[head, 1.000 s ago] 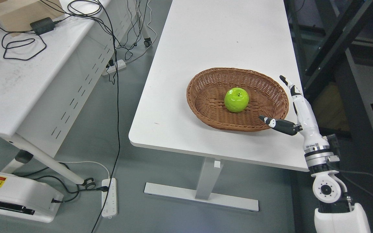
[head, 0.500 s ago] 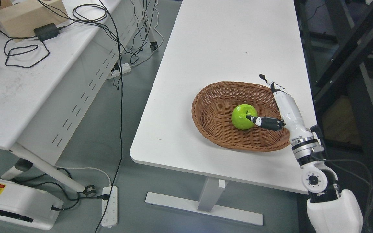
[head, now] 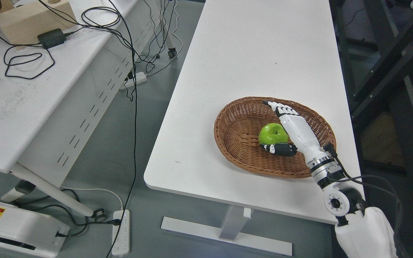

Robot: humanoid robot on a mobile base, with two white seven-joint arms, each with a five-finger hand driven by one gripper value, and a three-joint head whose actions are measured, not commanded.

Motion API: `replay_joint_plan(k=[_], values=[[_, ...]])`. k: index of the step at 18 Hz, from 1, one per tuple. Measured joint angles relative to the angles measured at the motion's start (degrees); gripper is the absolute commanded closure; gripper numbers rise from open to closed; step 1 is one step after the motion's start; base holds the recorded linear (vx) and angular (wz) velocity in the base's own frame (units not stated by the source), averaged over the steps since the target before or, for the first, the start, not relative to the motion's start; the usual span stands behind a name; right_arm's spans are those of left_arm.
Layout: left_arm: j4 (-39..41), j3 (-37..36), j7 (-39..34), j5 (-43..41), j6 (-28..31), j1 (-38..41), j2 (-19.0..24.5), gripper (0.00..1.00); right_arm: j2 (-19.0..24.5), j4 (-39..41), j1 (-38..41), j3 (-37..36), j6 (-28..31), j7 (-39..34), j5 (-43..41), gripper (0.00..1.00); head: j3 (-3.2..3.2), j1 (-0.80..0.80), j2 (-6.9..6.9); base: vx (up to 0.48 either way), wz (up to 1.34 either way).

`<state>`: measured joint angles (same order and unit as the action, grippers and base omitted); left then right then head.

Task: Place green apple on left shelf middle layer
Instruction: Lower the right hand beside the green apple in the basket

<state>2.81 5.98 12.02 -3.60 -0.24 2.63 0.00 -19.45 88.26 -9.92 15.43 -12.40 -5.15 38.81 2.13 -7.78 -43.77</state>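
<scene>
A green apple (head: 271,132) lies in the middle of a brown wicker basket (head: 232,120) on the near right part of a white table (head: 249,53). My right hand (head: 266,125) reaches into the basket from the lower right. Its white fingers (head: 281,109) stretch straight along the apple's right and far side. The dark thumb (head: 278,148) lies along the apple's near side. The hand is open and brackets the apple without closing on it. My left arm is out of view.
A second white table (head: 20,104) with cables, a black adapter (head: 52,37) and a wooden box (head: 31,16) stands at the left. Cables hang into the aisle between the tables. A power strip (head: 121,233) lies on the floor. Dark shelf frames (head: 385,61) stand at the right.
My right hand has moved left from the basket's right rim into the basket, ending with fingers and thumb on either side of the apple. The camera view has shifted slightly.
</scene>
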Motion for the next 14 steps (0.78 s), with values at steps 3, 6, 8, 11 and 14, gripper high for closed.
replay_joint_plan(k=[3,6,8,11,14], values=[[0.0,0.0,0.0,0.0,0.0,0.0,0.0,0.0,-0.67,-1.56,-0.9,1.31,-0.12,-0.09,0.46,0.0,0.0,0.0,0.0,0.0,0.0],[0.0,0.0,0.0,0.0,0.0,0.0,0.0,0.0,-1.19,-3.03,-1.79,2.29,-0.15,-0.1,1.45,0.0,0.0,0.0,0.0,0.0,0.0],[0.0,0.0,0.0,0.0,0.0,0.0,0.0,0.0,-1.46,-3.92,-2.24,2.83,-0.17,-0.06,2.2,0.0,0.0,0.0,0.0,0.0,0.0],[0.0,0.0,0.0,0.0,0.0,0.0,0.0,0.0,-1.79,-5.17,-2.67,3.45,-0.19,0.01,2.89,0.03,0.0,0.0,0.0,0.0,0.0],[0.0,0.0,0.0,0.0,0.0,0.0,0.0,0.0,-2.03,-6.09,-2.88,3.88,-0.32,0.18,3.28,0.44,0.0,0.0,0.0,0.0,0.0]])
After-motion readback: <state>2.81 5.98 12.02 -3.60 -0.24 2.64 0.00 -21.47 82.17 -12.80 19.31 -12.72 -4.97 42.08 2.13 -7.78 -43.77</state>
